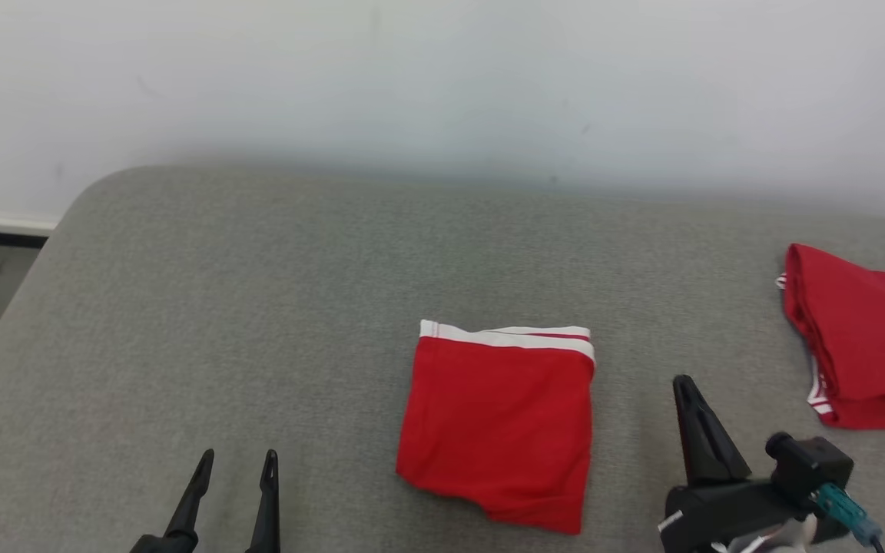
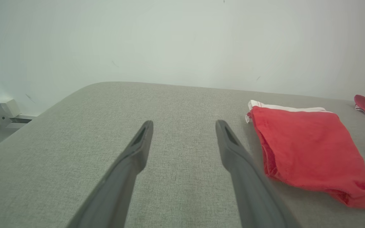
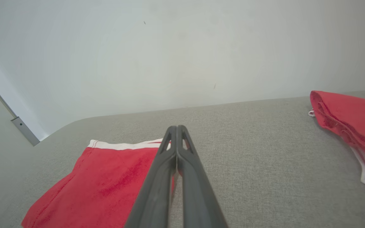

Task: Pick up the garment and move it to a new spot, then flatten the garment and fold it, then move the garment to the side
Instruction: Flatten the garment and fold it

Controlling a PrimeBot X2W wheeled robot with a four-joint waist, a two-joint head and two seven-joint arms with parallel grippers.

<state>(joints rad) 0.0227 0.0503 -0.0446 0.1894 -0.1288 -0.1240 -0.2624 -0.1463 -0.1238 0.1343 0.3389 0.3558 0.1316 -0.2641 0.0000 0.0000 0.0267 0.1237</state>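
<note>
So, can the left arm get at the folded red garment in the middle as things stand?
Probably yes: its open end effector sits just left of the folded red garment, with only bare grey surface between them.

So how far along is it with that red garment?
Folding looks done: the red garment lies as a neat rectangle in the middle of the grey surface. Nothing is in hand: the left gripper is open and the right gripper shut, both empty, either side of it. Left to do: moving it aside, perhaps towards the second red garment at the right.
</note>
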